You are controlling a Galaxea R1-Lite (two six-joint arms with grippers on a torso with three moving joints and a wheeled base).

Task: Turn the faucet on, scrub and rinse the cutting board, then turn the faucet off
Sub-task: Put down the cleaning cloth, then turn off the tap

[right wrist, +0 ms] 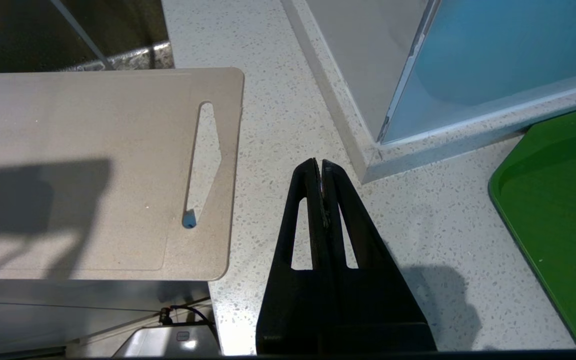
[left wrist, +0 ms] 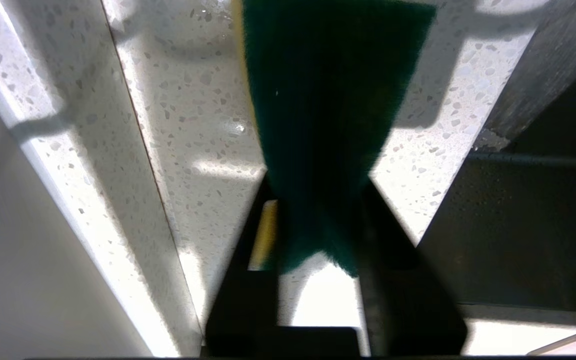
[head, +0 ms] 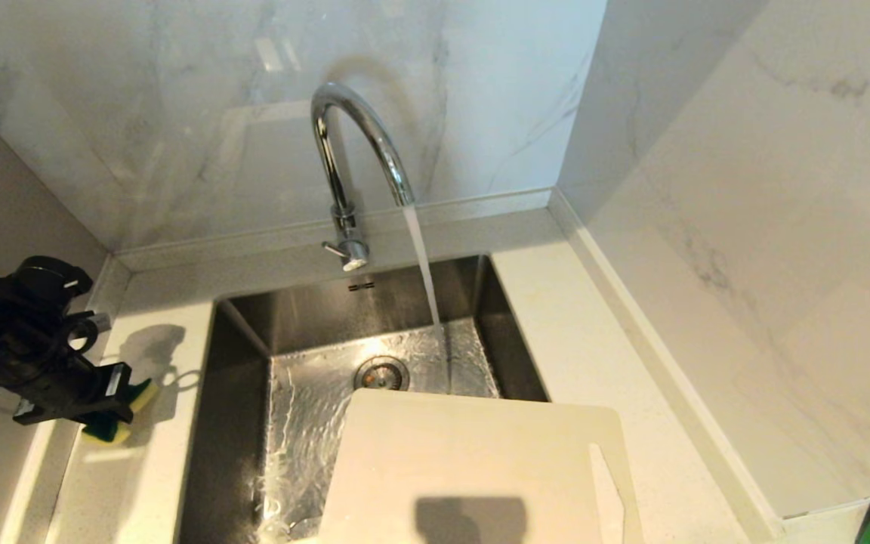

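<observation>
So my left tool [head: 119, 404] sits over the speckled white surface [head: 593, 355] left of the steel sink [head: 314, 302], its fingers either side of a green-and-yellow sponge [left wrist: 328, 115]; can't tell if they're actually squeezing it. Off to its right, the tall chrome gooseneck faucet [head: 344, 151] pours water into the basin. The big cream plastic cutting board [head: 473, 461] lies across the sink's near edge. My right tool [right wrist: 318, 167] is pinched closed, empty, just beside the board's slot-handle end.
</observation>
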